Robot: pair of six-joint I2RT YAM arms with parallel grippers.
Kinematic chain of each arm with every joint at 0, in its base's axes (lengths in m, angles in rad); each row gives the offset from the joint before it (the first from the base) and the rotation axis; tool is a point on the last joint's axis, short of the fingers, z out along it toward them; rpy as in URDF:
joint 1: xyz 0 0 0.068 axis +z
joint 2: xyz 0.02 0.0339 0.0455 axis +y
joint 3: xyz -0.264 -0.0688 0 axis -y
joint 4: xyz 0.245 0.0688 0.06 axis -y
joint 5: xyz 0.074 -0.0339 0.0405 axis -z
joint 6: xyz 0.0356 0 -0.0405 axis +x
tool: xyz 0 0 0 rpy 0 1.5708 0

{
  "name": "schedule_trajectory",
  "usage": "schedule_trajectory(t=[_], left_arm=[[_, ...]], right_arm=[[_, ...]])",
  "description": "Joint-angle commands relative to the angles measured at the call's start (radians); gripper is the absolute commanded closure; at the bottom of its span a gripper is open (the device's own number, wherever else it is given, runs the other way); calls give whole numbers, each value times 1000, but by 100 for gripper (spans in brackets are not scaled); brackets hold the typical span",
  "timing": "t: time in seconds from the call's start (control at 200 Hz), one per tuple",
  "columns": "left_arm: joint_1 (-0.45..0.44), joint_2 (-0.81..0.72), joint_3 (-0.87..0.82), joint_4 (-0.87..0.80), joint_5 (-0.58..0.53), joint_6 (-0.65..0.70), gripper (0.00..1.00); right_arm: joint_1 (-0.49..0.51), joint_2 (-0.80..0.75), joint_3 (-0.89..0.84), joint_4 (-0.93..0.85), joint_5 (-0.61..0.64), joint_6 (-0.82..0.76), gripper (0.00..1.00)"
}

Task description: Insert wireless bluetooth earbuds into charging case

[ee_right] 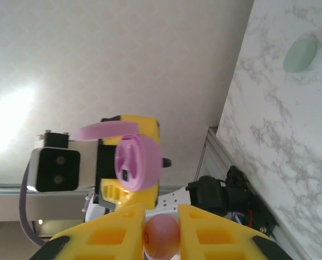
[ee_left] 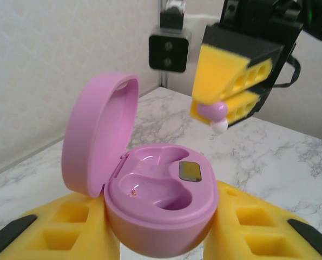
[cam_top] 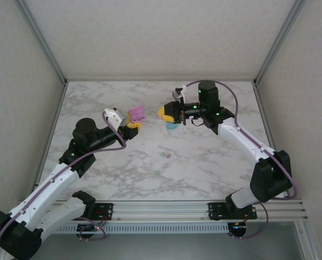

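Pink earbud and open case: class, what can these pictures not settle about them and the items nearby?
Pink earbud: right wrist view, the bottom edge cuts it off; the right gripper covers its sides.
Pink case: left wrist view, the left gripper hides its flanks and base.
Loose buds: top view, too small to tell orientation.
Cyan case: top view, partly under the right gripper; open or shut unclear.

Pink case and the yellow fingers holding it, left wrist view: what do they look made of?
Pink case: likely hard plastic with a smooth satin finish, given the soft highlights along the lid. Yellow fingers: apparently matte plastic, perhaps printed, given the open rectangular cells.
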Motion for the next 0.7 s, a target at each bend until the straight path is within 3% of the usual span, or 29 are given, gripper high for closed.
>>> schedule_trajectory(t=[0.0,0.27,0.696], left_arm=[[2,3,-14,71,42,16,79],[-15,36,18,54,84,42,79],[-37,41,34,66,107,19,79]], right_arm=[[32,-56,53,-48,67,-131,79],[127,-70,139,-183,149,-350,79],[162,-25,188,-257,200,-412,80]])
